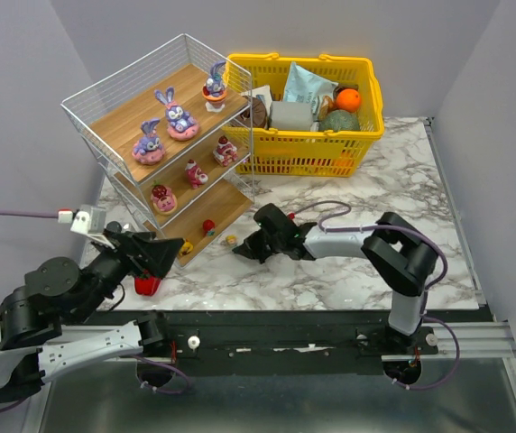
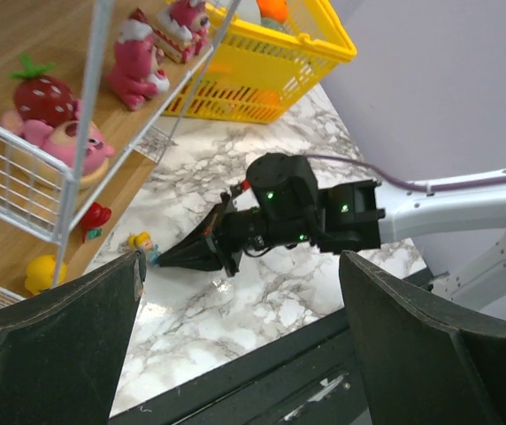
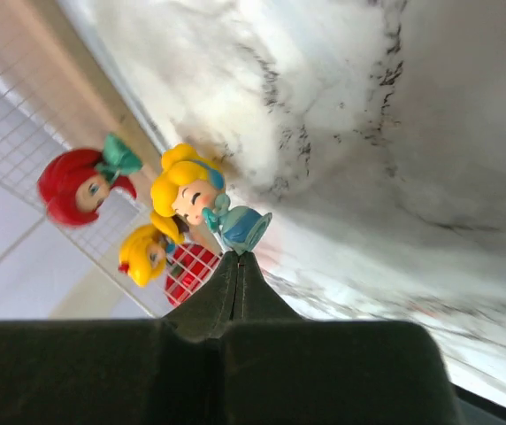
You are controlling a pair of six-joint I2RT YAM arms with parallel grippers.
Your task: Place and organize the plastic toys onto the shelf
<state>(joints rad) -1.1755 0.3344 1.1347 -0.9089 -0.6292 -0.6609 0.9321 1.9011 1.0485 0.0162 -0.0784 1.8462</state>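
Observation:
A small blond figurine in a blue dress (image 3: 209, 208) lies on the marble just in front of the shelf (image 1: 141, 113). My right gripper (image 3: 239, 258) is shut, its tips pressed together against the hem of the blue skirt; whether the hem is pinched does not show. Three purple bunnies (image 1: 179, 113) stand on the top board and three pink-red figures (image 1: 195, 171) on the middle one. A red-haired piece (image 3: 80, 181) and a yellow one (image 3: 147, 251) rest on the bottom board. My left gripper (image 2: 242, 261) hangs open and empty near the shelf's front corner.
A yellow basket (image 1: 303, 144) full of groceries stands behind and to the right of the shelf. A red object (image 1: 146, 286) lies on the table under my left arm. My right arm (image 1: 348, 242) stretches leftward across the marble top.

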